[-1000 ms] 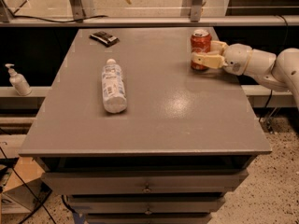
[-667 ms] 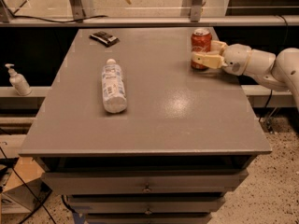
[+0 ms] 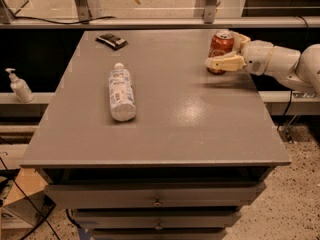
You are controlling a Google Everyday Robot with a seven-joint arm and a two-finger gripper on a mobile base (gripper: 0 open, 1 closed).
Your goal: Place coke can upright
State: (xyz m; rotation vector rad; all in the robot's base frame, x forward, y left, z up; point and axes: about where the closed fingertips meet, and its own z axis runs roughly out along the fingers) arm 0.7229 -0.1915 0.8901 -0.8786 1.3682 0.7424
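**A Light Red Can in the Robot's Open Gripper**

Off the left edge of the bench we see a small white pump bottle on a low ledge. Near the far left corner lies a flat black thing; we cannot tell what it is. A little in from the left edge, a clear plastic bottle lies on its side. It is smooth and round, with a white-blue label. The bench top is gray, flat and a bit shiny.

Near the far right corner the coke can leans to the right, silver top up. The gripper reaches in from the right edge. Its pale fingers are open around the can, one in front and one behind.

We think the can is light. Its thin metal wall is smooth and slippery, and it will dent if it is squeezed hard. The round sides, about the middle, look like the best place to hold it, with a soft squeeze. To us it looks already let go.
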